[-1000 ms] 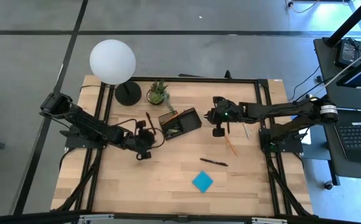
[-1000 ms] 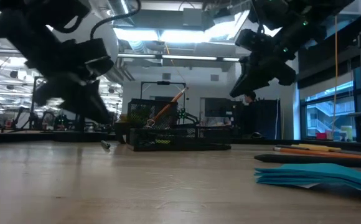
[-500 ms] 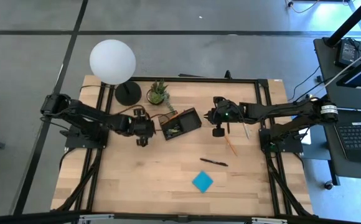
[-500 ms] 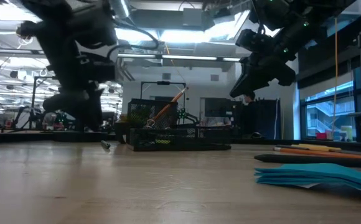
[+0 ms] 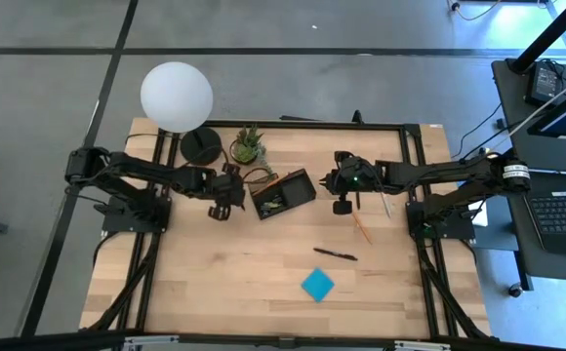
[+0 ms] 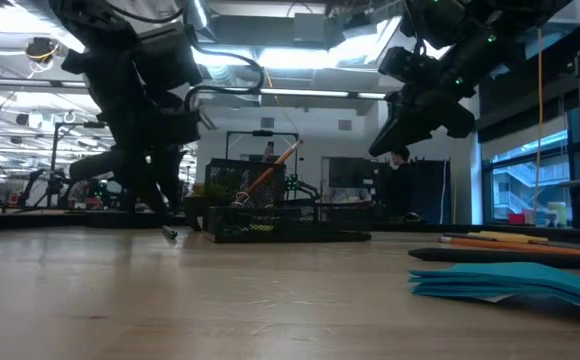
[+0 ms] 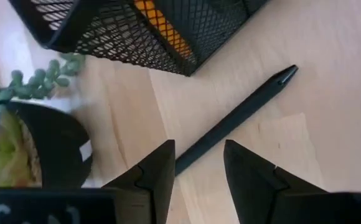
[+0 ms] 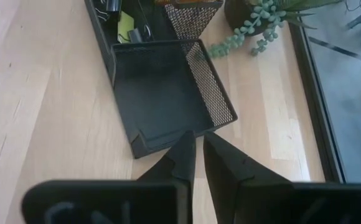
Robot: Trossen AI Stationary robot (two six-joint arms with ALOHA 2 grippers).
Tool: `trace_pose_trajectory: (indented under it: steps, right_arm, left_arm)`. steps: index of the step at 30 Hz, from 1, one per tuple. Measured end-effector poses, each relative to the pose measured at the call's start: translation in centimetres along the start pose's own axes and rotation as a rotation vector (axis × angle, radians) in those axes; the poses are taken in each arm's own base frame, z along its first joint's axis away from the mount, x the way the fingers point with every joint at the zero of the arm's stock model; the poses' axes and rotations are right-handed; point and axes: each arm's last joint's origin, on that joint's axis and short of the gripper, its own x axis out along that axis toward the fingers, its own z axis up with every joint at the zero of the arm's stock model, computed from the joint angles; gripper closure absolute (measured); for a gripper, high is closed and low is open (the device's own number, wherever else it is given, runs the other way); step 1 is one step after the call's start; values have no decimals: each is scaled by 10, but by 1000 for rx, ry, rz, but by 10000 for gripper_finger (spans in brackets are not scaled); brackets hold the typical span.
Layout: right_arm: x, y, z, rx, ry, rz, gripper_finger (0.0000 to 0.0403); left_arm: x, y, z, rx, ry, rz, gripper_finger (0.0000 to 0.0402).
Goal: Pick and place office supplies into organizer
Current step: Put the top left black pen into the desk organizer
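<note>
Step in hand: approach to a pick. The left pincer point(image 7: 198, 163) is poised over a black pen point(image 7: 233, 118) lying on the bench point(image 5: 263, 283). Its fingers point(image 7: 160, 167) are released and hold nothing. One end of the pen lies in the gap between them; the rest runs away ahead of the pincer. The mesh organizer point(image 7: 137, 28) is just beyond the pen, and a potted plant point(image 7: 28, 140) sits close to one side of the pincer.

The right pincer point(image 8: 198, 155) hangs above the bench beside the organizer's point(image 8: 162, 93) open tray. Its fingers are nearly together and hold nothing.

Supplies not yet stowed: a second pen point(image 5: 334, 254), a blue pad point(image 5: 317, 284) and a pencil point(image 5: 361, 228), all on the bench well apart from the left pincer.

Next move, as judged: lower the left pincer, centre the pen between the fingers, then clench. Grasping nearer mid-length should reduce tilt when lifting. Keep clear of the plant.
</note>
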Motion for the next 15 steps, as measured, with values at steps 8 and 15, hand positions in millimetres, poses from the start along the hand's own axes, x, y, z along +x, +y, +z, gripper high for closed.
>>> trace_pose_trajectory:
  steps: [8,15]
  right_arm:
    - [0,0,1,1,-5,-2,366]
    - [0,0,1,-3,-5,-2,366]
  left_arm:
    - [12,13,-4,9,-23,-19,270]
    - [31,15,-4,96,-3,-50,270]
